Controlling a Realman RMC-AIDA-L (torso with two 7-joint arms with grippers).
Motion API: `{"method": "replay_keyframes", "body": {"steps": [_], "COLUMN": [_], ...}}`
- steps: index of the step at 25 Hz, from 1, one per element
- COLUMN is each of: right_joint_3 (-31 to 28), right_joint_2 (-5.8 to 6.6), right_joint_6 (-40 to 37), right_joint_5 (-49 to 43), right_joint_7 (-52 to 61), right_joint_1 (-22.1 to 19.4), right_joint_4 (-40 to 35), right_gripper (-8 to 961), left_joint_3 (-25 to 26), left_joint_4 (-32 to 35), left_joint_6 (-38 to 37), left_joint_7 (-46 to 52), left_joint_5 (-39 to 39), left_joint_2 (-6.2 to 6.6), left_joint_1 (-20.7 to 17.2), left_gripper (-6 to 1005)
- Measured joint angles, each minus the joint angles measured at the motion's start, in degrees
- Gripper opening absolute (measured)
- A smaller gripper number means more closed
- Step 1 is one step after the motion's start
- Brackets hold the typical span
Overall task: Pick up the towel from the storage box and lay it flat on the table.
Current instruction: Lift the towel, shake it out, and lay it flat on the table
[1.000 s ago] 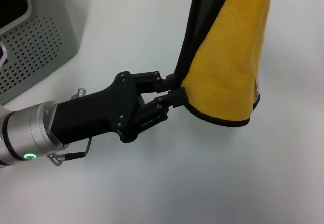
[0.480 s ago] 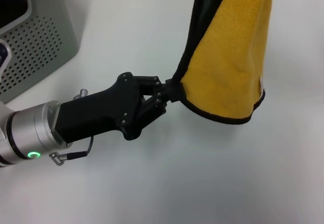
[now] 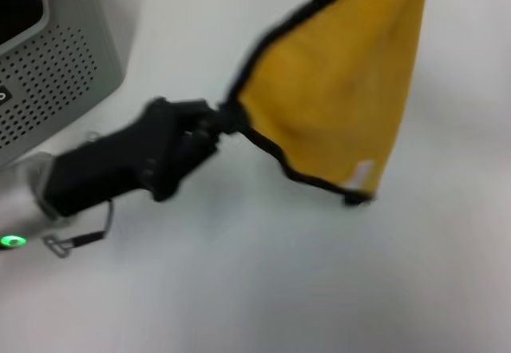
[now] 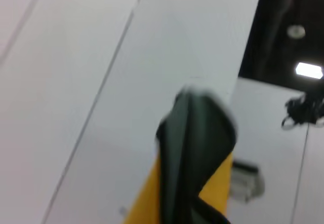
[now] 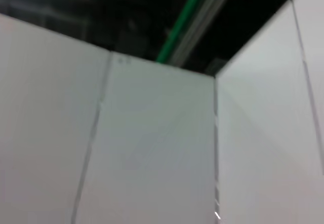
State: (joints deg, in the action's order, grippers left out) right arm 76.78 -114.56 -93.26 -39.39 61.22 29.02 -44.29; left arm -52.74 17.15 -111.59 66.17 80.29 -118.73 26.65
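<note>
Towel (image 3: 343,97) hangs above desk (image 3: 263,281); left end effector (image 3: 217,121) clamped on its lower corner, apparently to spread it.

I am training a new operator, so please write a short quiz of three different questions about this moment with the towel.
1. True or false: the towel lies flat on the table.
2. Which gripper grips the towel's lower corner?
A. left gripper
B. right gripper
C. neither
3. Fill in: the storage box stands at the table's far ____ side in the head view.

Key:
1. False; it hangs in the air, its upper part out of view.
2. A.
3. left.
</note>
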Motion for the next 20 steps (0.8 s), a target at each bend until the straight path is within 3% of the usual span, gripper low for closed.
{"method": "replay_keyframes", "body": {"steps": [5, 10, 16, 20], "right_joint_3": [-0.1, -0.1, -0.1, -0.2], "right_joint_2": [3.73, 6.69, 7.01, 4.69], "right_joint_6": [4.3, 8.5, 7.5, -0.4], "right_joint_5": [-4.6, -12.2, -15.6, -17.4], "right_joint_7": [7.0, 15.3, 17.8, 18.2], "right_joint_1": [-1.2, -1.2, -1.5, -6.0], "right_joint_4": [0.1, -1.5, -3.1, -4.6], "right_gripper": [17, 17, 18, 18], "left_joint_3": [0.0, 0.0, 0.1, -1.1], "left_joint_4": [6.5, 17.3, 23.2, 23.6], "left_joint_6": [-4.3, -4.6, -4.3, -4.9], "left_joint_7": [5.9, 14.2, 20.0, 20.1], "left_joint_5": [-7.2, -11.3, -9.7, -5.5], "left_joint_2": [1.93, 2.35, 4.78, 6.68], "left_joint_1": [-4.3, -8.1, -7.0, -7.0], "left_gripper": [21, 21, 21, 22]}}
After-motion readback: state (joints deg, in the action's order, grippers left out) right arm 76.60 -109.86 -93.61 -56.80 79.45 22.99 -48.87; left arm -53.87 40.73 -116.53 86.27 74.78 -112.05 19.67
